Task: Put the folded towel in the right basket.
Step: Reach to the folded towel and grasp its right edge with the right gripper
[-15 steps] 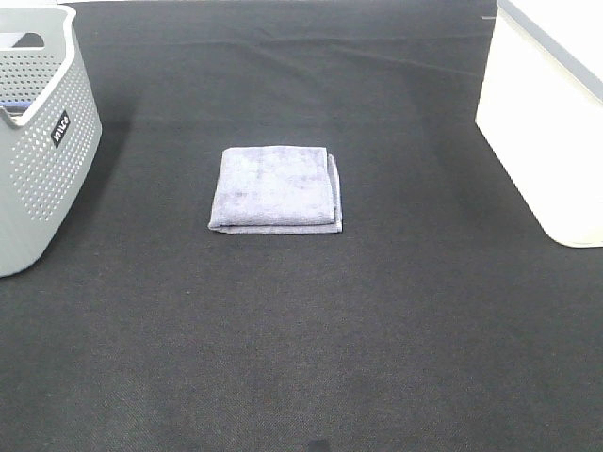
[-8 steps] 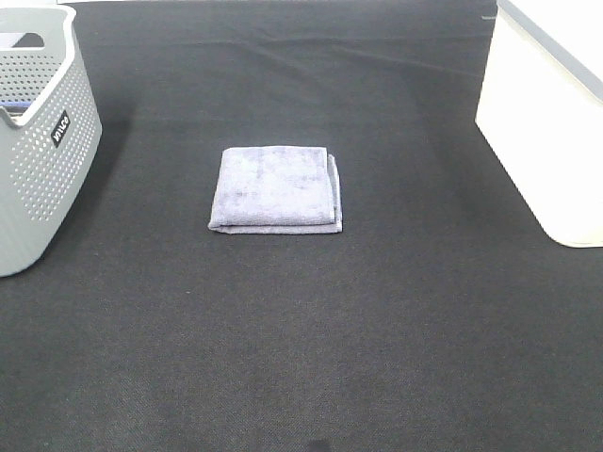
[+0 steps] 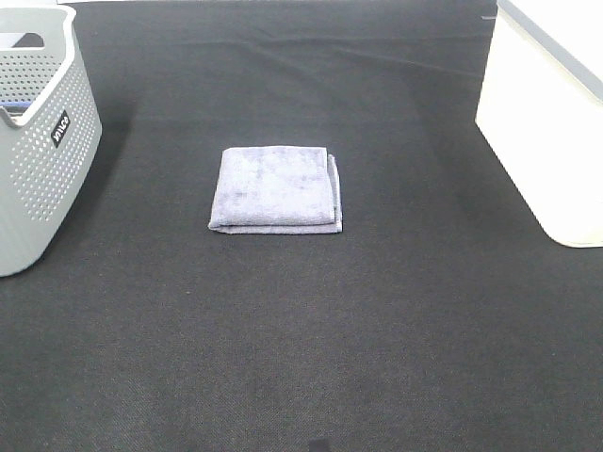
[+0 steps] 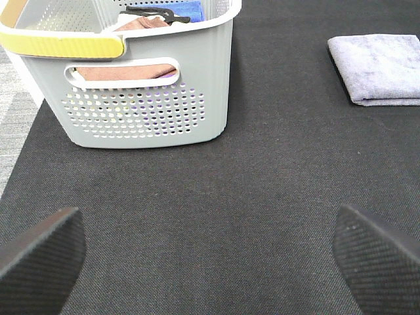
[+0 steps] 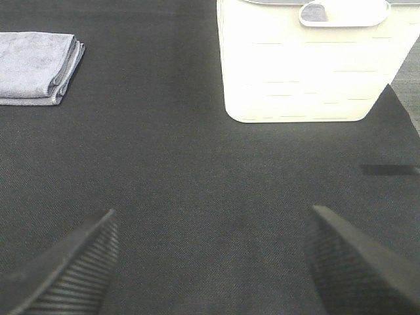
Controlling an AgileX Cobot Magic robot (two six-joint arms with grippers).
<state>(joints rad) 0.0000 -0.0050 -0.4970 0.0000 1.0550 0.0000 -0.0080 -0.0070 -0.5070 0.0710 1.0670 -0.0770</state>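
Currently I see the folded towel (image 3: 276,188) flat in the middle of the table (image 3: 301,358), well apart from the white basket (image 3: 546,122) at right; both arms' jaws spread wide, holding nothing.

The white basket (image 5: 308,65) is standing on the dark counter (image 5: 197,157). The folded towel (image 5: 36,67) is lying flat, well apart from that basket. The right gripper (image 5: 211,216) is hovering, jaws spread wide, gripping nothing.

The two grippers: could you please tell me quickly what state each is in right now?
Left gripper: open, holding nothing.
Right gripper: open, holding nothing.
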